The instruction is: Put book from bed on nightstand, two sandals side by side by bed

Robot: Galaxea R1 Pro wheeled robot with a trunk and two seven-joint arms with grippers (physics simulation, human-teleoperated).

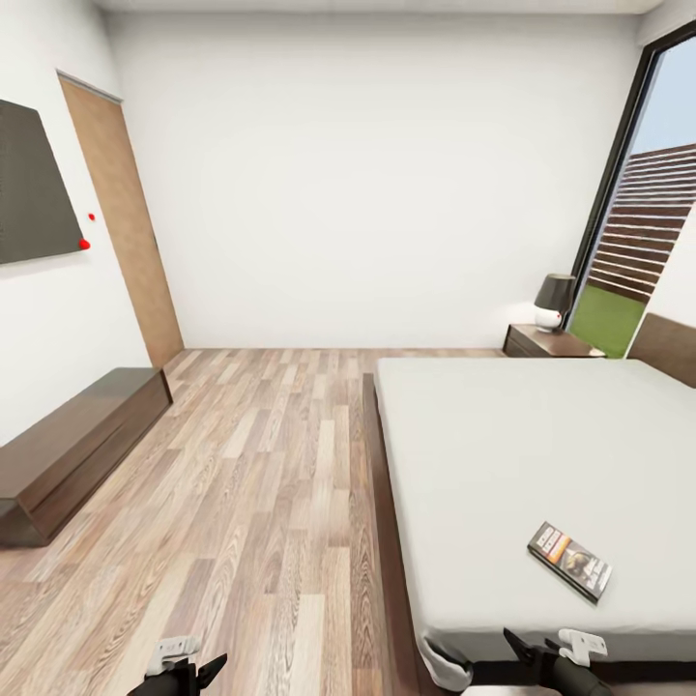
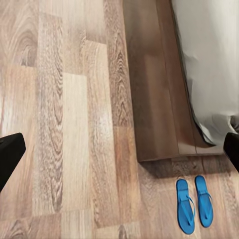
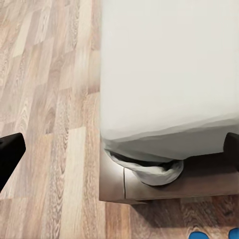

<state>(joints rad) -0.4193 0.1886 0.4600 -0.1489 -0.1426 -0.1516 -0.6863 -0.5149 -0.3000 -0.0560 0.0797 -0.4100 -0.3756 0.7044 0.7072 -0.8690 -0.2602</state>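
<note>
The book (image 1: 570,561), dark with an orange band, lies flat on the grey mattress of the bed (image 1: 503,445) near its front right part. A dark nightstand (image 1: 546,341) stands at the far side of the bed by the window. In the left wrist view the two blue sandals (image 2: 194,204) lie side by side on the wood floor just off the bed frame's corner (image 2: 164,149); their tips (image 3: 198,235) also show in the right wrist view. My left gripper (image 1: 186,669) and right gripper (image 1: 543,653) hang low at the front, both open and holding nothing.
A long low dark cabinet (image 1: 77,445) runs along the left wall under a dark wall screen (image 1: 34,184). A wooden door (image 1: 126,222) is at the far left. A lamp (image 1: 554,300) stands on the nightstand. Wood floor (image 1: 261,483) stretches between cabinet and bed.
</note>
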